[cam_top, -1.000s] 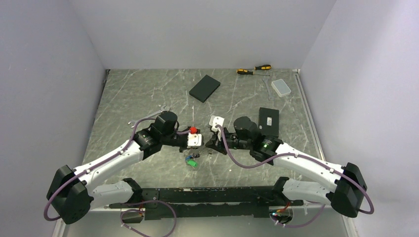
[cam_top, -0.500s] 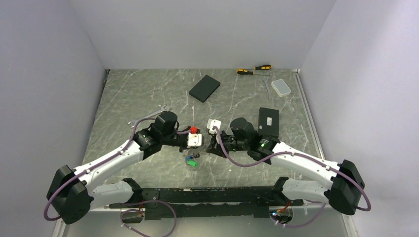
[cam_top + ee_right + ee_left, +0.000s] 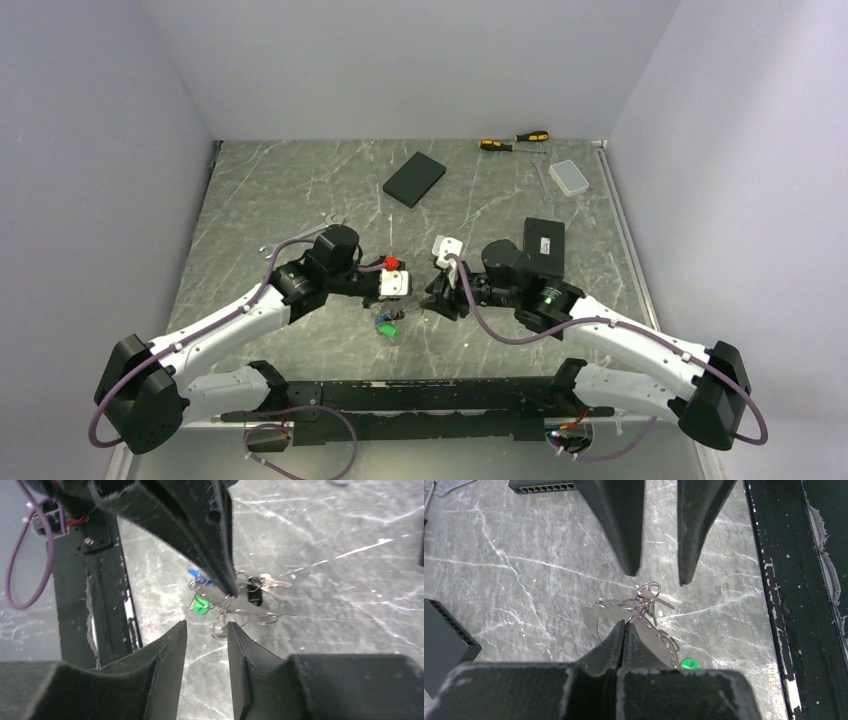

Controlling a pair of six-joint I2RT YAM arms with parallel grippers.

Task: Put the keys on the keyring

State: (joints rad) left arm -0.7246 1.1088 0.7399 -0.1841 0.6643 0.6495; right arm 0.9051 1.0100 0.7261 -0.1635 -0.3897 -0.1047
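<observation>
The keys hang in a bunch above the marble table in front of both grippers (image 3: 388, 325). The right wrist view shows a blue head (image 3: 200, 575), a green head (image 3: 201, 605) and a black head (image 3: 255, 596). The keyring (image 3: 645, 594) is a thin silver wire loop tangled with smaller rings. My left gripper (image 3: 625, 624) is shut, its tips pinching the keyring wire well above the table; it also shows from above (image 3: 408, 298). My right gripper (image 3: 205, 627) is open and empty, facing the left one, just short of the bunch (image 3: 432, 300). The green head shows by my left fingers (image 3: 687, 663).
Two black boxes lie behind the arms (image 3: 414, 178) (image 3: 545, 243). A silver wrench (image 3: 330, 220) lies behind the left arm. A screwdriver (image 3: 513, 141) and a clear case (image 3: 571, 177) are at the back right. The black front rail (image 3: 420, 395) runs in front of the keys.
My right arm has shifted a little, its wrist swinging left and then back to the right. My left gripper stays shut in the same spot, and the keys have not moved.
</observation>
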